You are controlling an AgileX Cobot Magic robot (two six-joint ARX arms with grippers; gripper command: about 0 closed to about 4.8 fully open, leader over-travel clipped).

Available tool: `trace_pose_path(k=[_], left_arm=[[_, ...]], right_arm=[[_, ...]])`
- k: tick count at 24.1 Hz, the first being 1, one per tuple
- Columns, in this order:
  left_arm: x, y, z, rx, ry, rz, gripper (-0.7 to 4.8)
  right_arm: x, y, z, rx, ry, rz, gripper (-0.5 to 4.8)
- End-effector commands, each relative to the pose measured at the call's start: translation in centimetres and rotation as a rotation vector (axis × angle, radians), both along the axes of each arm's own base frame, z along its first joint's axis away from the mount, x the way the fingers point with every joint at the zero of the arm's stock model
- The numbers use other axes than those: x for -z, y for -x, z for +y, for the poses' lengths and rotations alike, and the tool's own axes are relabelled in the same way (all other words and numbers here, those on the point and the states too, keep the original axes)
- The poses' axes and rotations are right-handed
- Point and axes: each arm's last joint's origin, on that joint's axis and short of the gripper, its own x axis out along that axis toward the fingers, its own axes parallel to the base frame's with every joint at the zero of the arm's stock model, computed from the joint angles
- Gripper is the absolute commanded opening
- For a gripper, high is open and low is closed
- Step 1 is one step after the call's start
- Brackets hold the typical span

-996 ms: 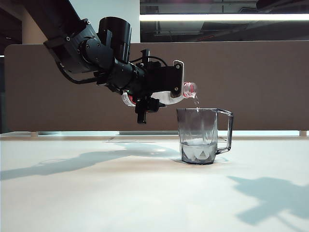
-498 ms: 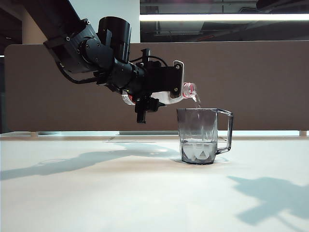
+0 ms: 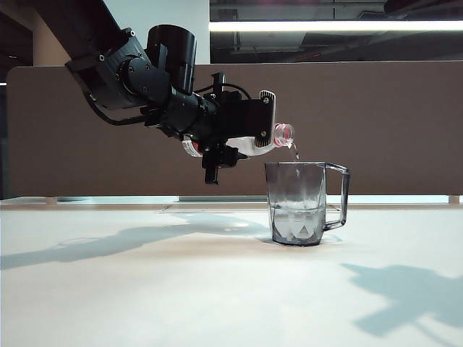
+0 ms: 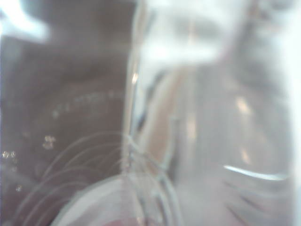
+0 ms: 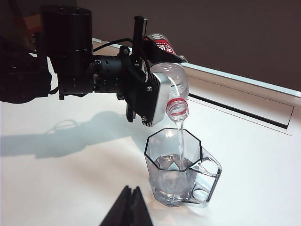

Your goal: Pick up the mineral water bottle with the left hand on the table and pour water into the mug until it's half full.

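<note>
From the exterior view, my left gripper (image 3: 249, 137) is clamped across the mineral water bottle (image 3: 262, 142), clear ribbed plastic with a red neck ring, held above the white table (image 3: 217, 289); its long axis lies nearly level, mouth tipped slightly down over the rim of the smoky faceted mug (image 3: 298, 203), a thin stream of water (image 3: 295, 153) falling in. My left wrist view shows only blurred clear plastic. In the right wrist view my right gripper (image 5: 130, 203) hangs near the mug with jaws pressed together, holding nothing.
</note>
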Motion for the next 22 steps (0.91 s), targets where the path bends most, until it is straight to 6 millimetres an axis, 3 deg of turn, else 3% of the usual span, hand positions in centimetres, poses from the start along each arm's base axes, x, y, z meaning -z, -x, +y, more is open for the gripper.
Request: trace_pose_path(k=[1, 22], left_arm=[[-1.16, 0.04, -0.09, 0.006, 0.032, -0.061, 2.41], [-1.08, 0.19, -0.32, 0.001, 0.111, 0.009, 2.41]], right_arm=[[-0.41, 0.02, -0.03, 0.002, -0.011, -0.024, -0.01], [-0.41, 0.02, -0.04, 0.003, -0.012, -0.025, -0.01]])
